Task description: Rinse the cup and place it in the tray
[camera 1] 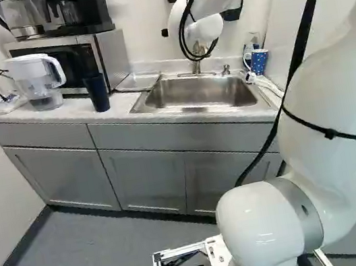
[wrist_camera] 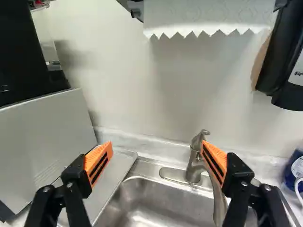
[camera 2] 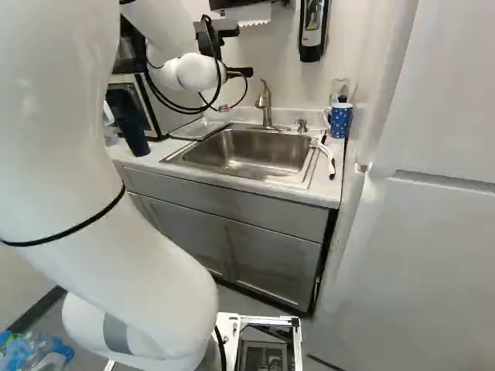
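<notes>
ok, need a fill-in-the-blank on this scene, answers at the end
The hand is ____, gripping nothing.
The dark blue tumbler stands upright in front of the ____.
In the left base view, the tray lies to the ____ of the sink.
The blue mug is patterned with white ____.

open; microwave; left; dots

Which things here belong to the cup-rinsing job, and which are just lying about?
Job: rectangular steel sink; curved metal faucet; flat grey tray; orange-padded black gripper; either tall dark-blue cup or blue dotted mug, unclear which.

Lying about: clear plastic pitcher; silver boxy microwave; black coffee maker.
</notes>
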